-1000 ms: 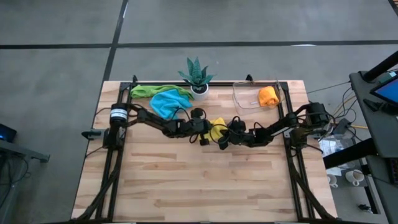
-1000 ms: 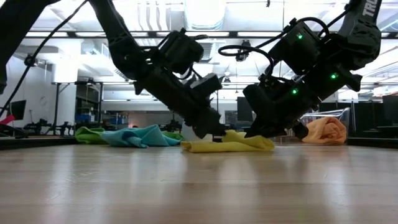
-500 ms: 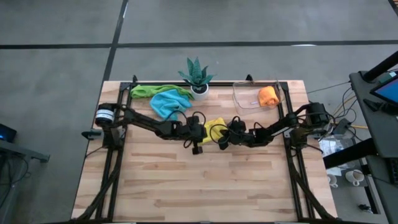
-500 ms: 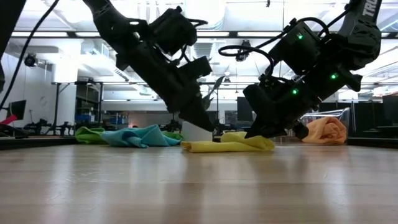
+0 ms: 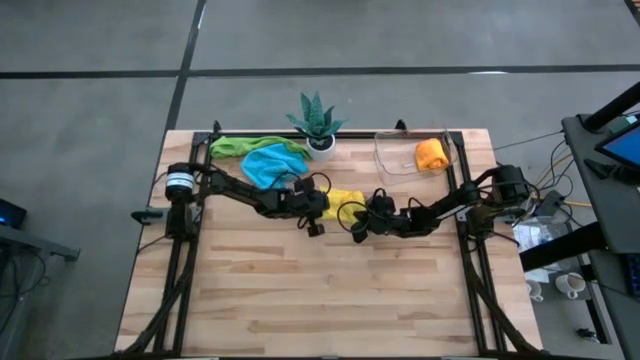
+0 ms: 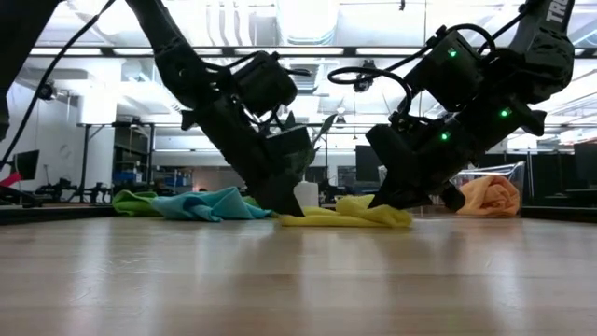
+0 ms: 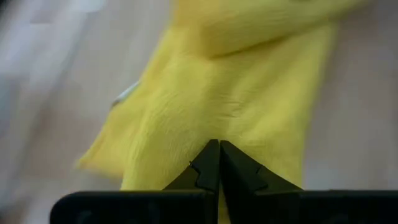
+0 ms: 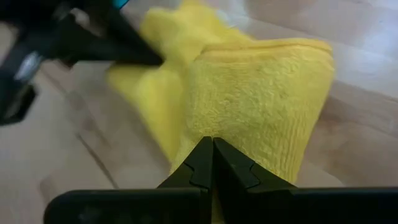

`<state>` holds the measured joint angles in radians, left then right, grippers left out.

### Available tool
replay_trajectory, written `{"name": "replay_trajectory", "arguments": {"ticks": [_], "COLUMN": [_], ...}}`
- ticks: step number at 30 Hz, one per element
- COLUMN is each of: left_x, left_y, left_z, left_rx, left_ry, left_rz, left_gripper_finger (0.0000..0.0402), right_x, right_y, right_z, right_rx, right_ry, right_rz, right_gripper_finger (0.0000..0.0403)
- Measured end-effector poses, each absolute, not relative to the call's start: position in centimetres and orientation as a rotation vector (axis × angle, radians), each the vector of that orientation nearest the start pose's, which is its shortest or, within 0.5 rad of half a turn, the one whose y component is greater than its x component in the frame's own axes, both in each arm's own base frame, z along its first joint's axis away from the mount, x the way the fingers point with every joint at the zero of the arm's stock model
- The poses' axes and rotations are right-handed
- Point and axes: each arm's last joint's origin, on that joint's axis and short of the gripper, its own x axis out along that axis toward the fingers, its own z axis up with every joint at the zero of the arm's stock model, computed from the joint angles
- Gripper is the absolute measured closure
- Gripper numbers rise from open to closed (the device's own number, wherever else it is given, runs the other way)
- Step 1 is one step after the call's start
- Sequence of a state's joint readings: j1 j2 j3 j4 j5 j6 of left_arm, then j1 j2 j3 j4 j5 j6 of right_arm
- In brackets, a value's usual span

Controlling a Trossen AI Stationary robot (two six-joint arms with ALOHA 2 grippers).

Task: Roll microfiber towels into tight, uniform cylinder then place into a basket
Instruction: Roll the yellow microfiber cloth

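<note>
High view: yellow towel [image 5: 345, 199] lengthwise left-right

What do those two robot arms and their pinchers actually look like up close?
Both arms are black and chunky, built of jointed segments with loose black cables looping along them. The right arm carries small green lights; the left arm shows none. The left gripper and right gripper each end in two thin, dark, pointed fingers on a flat black bar.

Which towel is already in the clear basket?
The orange towel. It sits in the basket; the yellow, blue and green towels lie on the table.
</note>
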<state>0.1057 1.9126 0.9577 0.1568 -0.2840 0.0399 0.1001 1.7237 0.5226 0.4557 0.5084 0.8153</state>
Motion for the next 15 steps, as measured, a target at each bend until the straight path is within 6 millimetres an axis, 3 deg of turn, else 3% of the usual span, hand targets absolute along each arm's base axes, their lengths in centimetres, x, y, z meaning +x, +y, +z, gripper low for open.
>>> {"name": "replay_trajectory", "arguments": {"ticks": [6,15], "left_x": [36.06,36.21], "left_y": [5.38,4.63], "left_z": [11.85,11.89], "left_rx": [0.137,0.105], "left_ry": [0.817,0.811], "left_rz": [0.44,0.355], "left_gripper_finger": [0.0402,0.0402], "right_x": [27.54,27.61], "right_y": [1.63,1.53], "right_z": [9.67,9.76], "right_rx": [0.544,0.534], "right_ry": [0.498,0.481], "right_rz": [-0.646,-0.67], "right_gripper_finger": [0.0394,0.0394]}}
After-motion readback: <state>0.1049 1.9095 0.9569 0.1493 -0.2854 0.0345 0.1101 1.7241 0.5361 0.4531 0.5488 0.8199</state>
